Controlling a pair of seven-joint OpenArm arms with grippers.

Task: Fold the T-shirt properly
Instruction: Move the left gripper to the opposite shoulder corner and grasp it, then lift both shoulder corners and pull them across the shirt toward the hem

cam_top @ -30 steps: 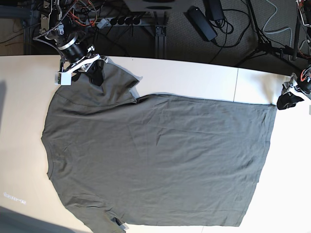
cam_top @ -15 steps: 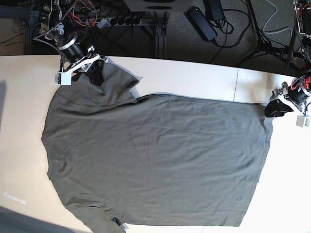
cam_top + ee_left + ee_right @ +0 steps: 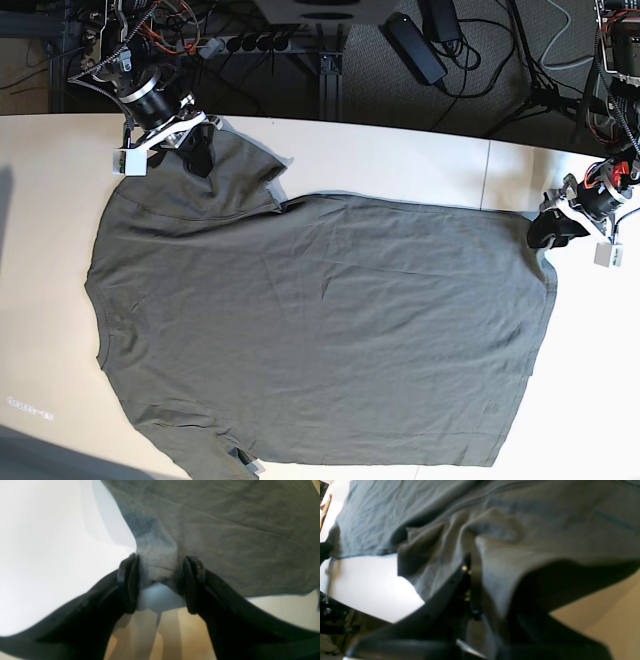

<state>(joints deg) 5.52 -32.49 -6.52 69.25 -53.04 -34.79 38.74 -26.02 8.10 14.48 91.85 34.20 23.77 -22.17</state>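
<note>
The right tool point(image 3: 196, 150) is pressed together on a sleeve of the T-shirt point(image 3: 320, 330), the cloth bunched up around it at the shirt's far collar-end corner. The left tool point(image 3: 160, 585) stands spread at the far hem corner, cloth lying between its open jaws but not yet pinched. The T-shirt itself lies flat and fully opened out across the white counter point(image 3: 400, 160). By my reckoning no fold is made; the whole job remains.

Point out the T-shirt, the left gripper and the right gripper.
T-shirt point(image 3: 320, 330): base view, middle of the body.
left gripper point(image 3: 160, 585): left wrist view, gap between fingertips at the hem corner.
right gripper point(image 3: 196, 148): base view, tip on the sleeve.
</note>
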